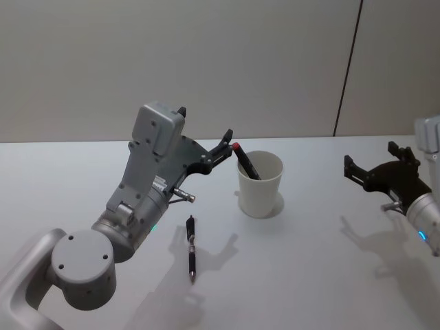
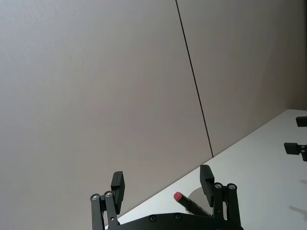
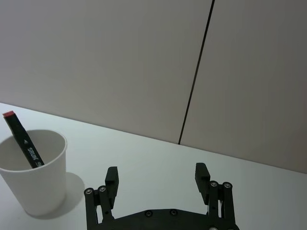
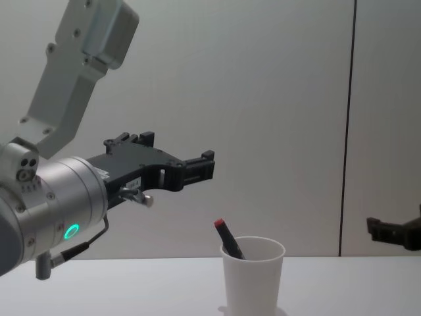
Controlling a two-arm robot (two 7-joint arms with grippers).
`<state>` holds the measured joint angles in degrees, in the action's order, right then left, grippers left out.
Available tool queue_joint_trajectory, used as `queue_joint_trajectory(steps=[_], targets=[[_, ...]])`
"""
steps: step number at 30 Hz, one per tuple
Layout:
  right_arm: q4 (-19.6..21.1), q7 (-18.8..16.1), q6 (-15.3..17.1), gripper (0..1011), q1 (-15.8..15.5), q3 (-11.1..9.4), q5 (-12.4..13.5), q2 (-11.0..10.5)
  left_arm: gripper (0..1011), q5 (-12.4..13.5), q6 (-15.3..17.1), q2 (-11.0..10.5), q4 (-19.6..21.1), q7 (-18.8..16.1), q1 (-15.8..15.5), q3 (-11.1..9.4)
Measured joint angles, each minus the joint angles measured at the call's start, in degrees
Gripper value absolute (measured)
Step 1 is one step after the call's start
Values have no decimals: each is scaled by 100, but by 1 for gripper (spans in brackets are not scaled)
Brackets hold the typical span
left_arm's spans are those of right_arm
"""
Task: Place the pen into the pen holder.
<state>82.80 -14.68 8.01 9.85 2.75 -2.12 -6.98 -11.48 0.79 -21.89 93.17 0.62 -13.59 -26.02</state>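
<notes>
The pen holder [image 1: 260,187], a white paper cup, stands upright at mid-table. A black pen with a red cap [image 1: 245,160] leans inside it, tip above the rim. A second black pen [image 1: 192,248] lies flat on the table in front of the cup and to its left. My left gripper [image 1: 205,126] hovers open and empty just left of the cup's rim, one finger [image 1: 226,137] close to the red cap [image 2: 178,196]. My right gripper [image 1: 371,155] hangs open and empty over the table's right side. From the chest, the cup [image 4: 252,277] and leaning pen [image 4: 228,239] sit below the left gripper [image 4: 177,149].
The white table [image 1: 316,275] has free room around the cup and the lying pen. A plain wall with a dark vertical seam [image 1: 347,69] stands behind. From the right wrist, the cup [image 3: 34,177] with its pen [image 3: 22,139] stands beyond the open right gripper [image 3: 157,175].
</notes>
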Motion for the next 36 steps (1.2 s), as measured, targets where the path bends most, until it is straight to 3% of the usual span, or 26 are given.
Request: queue_joint_trajectory(steps=[11, 36], targets=[[112, -56, 211, 1001, -66, -116, -154, -180, 1003, 0, 0, 0, 0, 0, 0, 0], [219, -121, 245, 1001, -128, -191, -291, -330, 1003, 8, 12, 1, 19, -65, 27, 3]])
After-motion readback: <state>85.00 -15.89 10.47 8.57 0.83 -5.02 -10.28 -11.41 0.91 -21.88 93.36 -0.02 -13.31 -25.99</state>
